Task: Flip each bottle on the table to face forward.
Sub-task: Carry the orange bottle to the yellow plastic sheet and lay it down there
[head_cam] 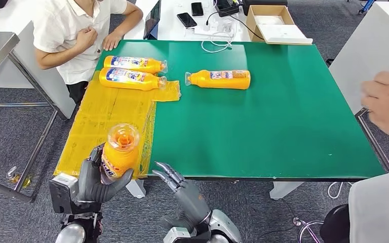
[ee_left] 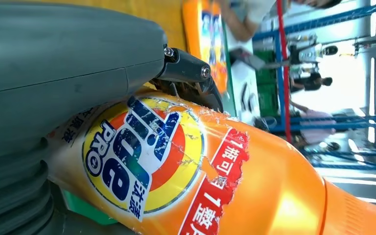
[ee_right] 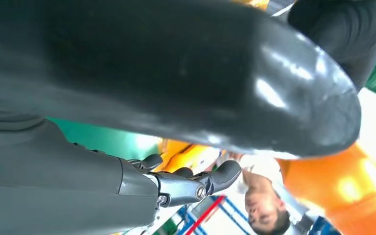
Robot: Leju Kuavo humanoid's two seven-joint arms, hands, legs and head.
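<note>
The left hand [head_cam: 97, 178] has a firm grasp on an orange bottle [head_cam: 119, 152], lifted at about seven o'clock in the head view, just off the near-left corner of the green table [head_cam: 283, 126]. The bottle's clear cap end points up toward the camera. Up close from the left wrist, that same bottle [ee_left: 200, 176] shows its blue, red and yellow label, torn and crinkled in places, with the grey thumb wrapped over it.

The right hand [head_cam: 182, 190] hovers at six o'clock, right beside the held bottle, fingers spread and holding nothing, palm turned toward the bottle.

On the table, a yellow plastic sheet [head_cam: 101, 126] covers the left strip. Two bottles lie at eleven o'clock on it, side by side, caps to the right: the far bottle [head_cam: 134, 64] and the near bottle [head_cam: 131, 78], both labels showing. A third bottle [head_cam: 219, 79] lies on bare green at twelve o'clock, cap to the left.

A person in a white shirt [head_cam: 76, 30] sits at ten o'clock, and another person's hand [head_cam: 385, 104] comes in blurred at three o'clock.
</note>
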